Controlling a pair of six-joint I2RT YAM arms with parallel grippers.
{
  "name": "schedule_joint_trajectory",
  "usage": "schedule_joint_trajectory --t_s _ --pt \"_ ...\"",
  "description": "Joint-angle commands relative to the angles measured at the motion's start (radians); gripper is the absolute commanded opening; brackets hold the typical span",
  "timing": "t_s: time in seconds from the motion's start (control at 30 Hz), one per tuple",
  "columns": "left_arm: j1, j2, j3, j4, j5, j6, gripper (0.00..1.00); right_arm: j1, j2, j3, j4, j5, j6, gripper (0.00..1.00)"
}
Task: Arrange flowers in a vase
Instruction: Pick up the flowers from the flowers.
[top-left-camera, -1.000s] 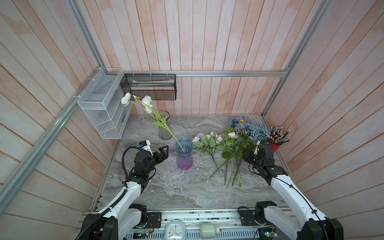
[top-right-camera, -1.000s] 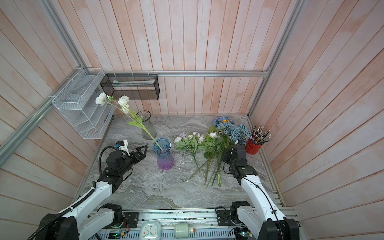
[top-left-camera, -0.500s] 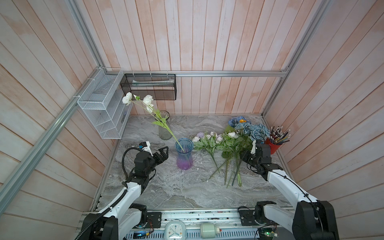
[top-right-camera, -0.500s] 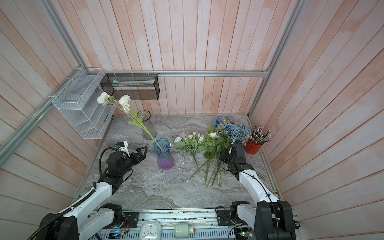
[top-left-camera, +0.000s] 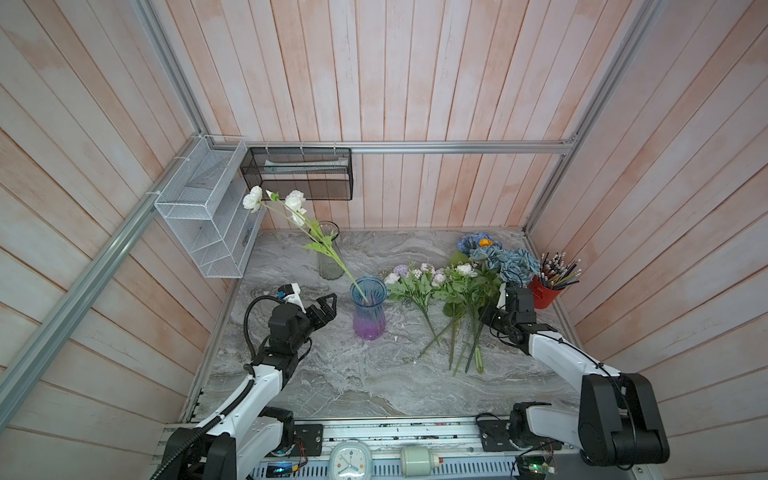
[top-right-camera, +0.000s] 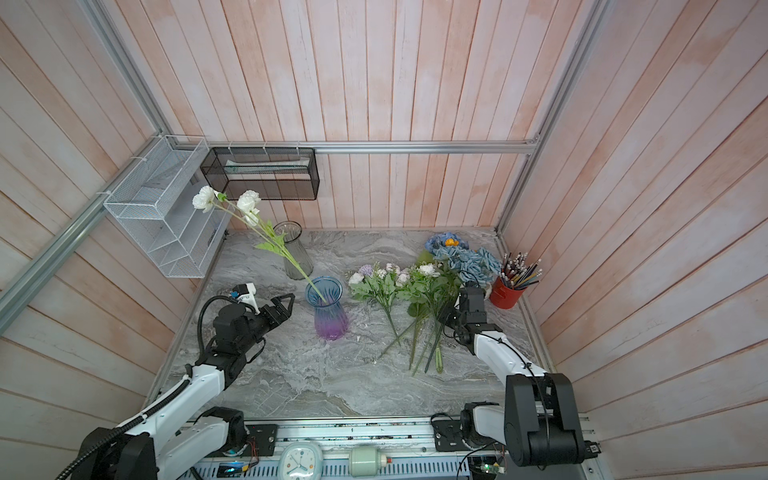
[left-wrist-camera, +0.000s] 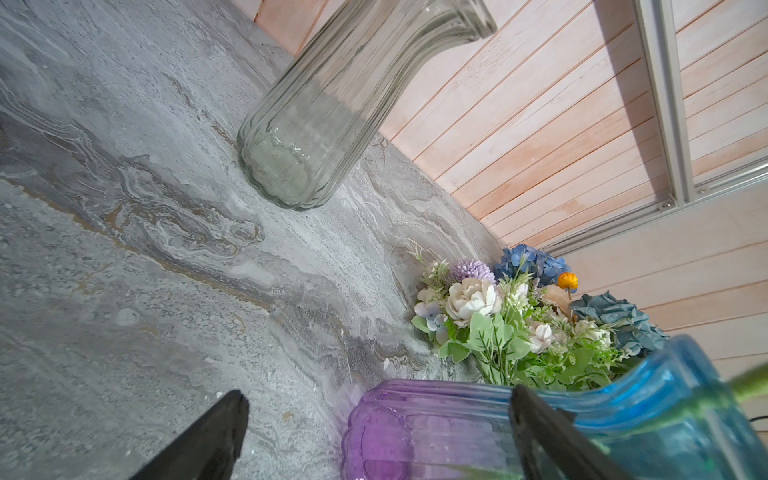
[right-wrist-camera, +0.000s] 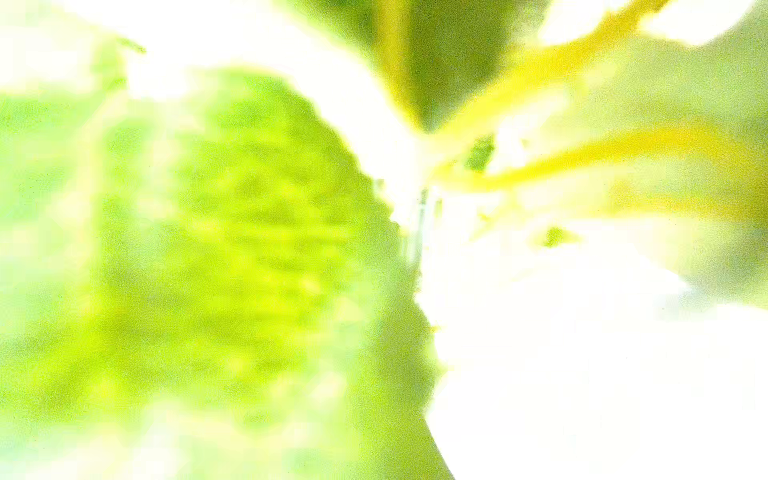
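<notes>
My left claw (top-left-camera: 328, 304) hangs low over the marble table (top-left-camera: 332, 386). Its two fingers are spread wide and hold nothing, and they point at the blue-and-purple vase (top-left-camera: 368, 318) just beside them without touching it. In the left wrist view my two dark fingers (left-wrist-camera: 208, 440) frame the lower body of that vase (left-wrist-camera: 432, 428). One white flower stem (top-left-camera: 322, 243) already stands in the vase, leaning far back toward the left wall. Its blooms sit up in front of the white wire basket (top-left-camera: 195, 216) and the black mesh basket (top-left-camera: 299, 176). Behind the vase an empty clear glass vase (top-left-camera: 328, 268) stands upright.

My right claw (top-left-camera: 490, 318) sits in among the stems of the flowers (top-left-camera: 453, 286) lying on the table to the right of the vase, heads toward the back wall. Leaves cover its fingers in both top views, and the right wrist view is only a bright green and white blur. It is nearly shut and still closing, but I cannot tell whether it is pinching a stem yet. The bunch is mixed: white and lilac heads lie nearest the vase, with dusty-blue roses (top-left-camera: 515, 266), a blue hydrangea (top-left-camera: 471, 242) and a small orange bloom (top-left-camera: 484, 242) farther back. A red cup of pencils (top-left-camera: 544, 293) stands by the right wall, just beside the blue roses
</notes>
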Motion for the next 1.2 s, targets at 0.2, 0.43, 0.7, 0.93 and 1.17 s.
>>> schedule_joint_trajectory --t_s 0.2,0.43,0.7,0.93,1.17 --pt "0.003 -0.005 0.001 0.018 -0.027 0.007 0.99 -0.006 -0.087 0.056 -0.055 -0.017 -0.060 0.00" --pt "0.003 -0.004 0.017 0.015 -0.031 0.013 0.99 -0.007 -0.183 0.118 -0.103 -0.003 -0.090 0.00" --pt "0.003 -0.009 0.018 0.004 -0.032 0.021 0.99 -0.006 -0.205 0.251 -0.152 0.025 -0.153 0.00" --pt "0.003 -0.009 0.019 -0.002 -0.043 0.035 0.99 -0.007 -0.197 0.421 -0.183 -0.091 -0.225 0.00" --pt "0.007 -0.015 0.053 -0.045 -0.081 0.107 1.00 0.070 -0.143 0.620 -0.085 -0.170 -0.219 0.00"
